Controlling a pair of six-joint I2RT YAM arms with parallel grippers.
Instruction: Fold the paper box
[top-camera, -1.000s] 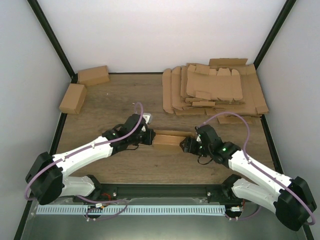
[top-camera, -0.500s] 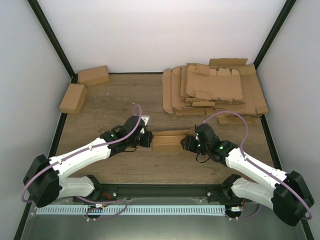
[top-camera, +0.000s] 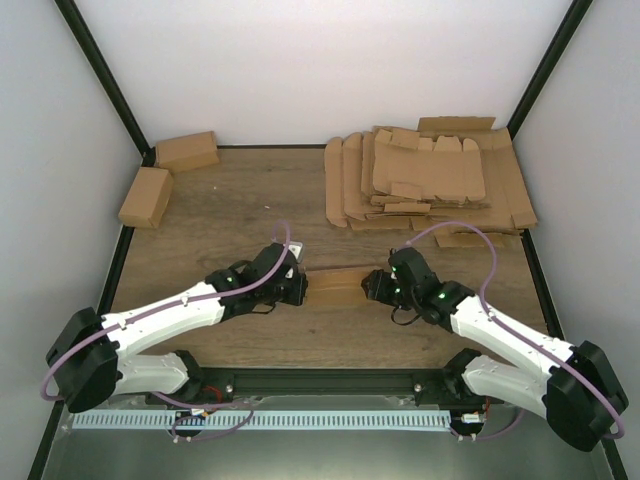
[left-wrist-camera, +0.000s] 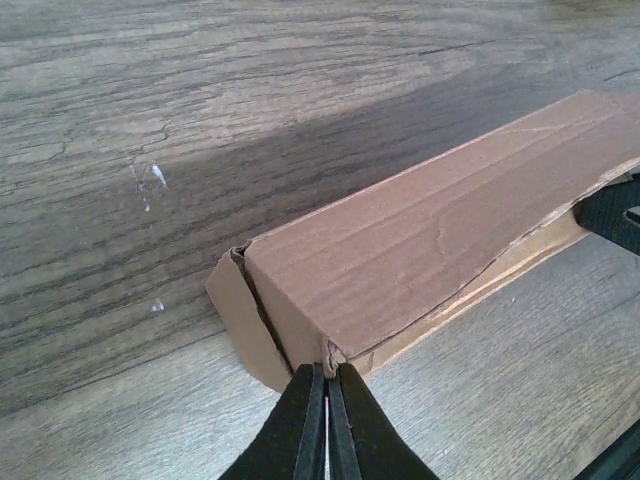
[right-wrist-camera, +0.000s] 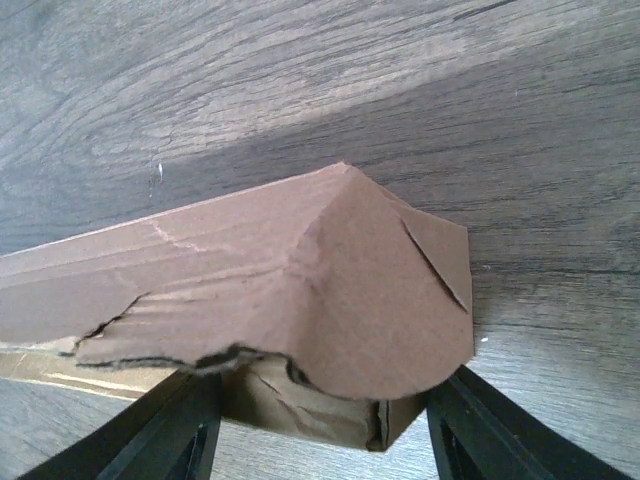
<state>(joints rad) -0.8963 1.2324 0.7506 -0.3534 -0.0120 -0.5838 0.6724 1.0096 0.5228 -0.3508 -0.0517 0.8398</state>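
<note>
Top view: paper box (top-camera: 335, 285) centred on surface (top-camera: 230, 210), jaws at its 9 and 3 o'clock | left wrist: left jaws together at box corner | right wrist: right jaws flank torn end, grip unclear

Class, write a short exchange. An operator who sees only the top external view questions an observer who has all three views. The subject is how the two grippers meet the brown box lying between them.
Operator: From above, the left gripper hides its end of the paper box. Is it open?
Observer: No. In the left wrist view its fingers are shut together, with the tips at the box's near bottom corner.
Operator: And the right gripper?
Observer: In the right wrist view its fingers stand apart, one on each side of the box's end. I cannot tell whether they press it.
</note>
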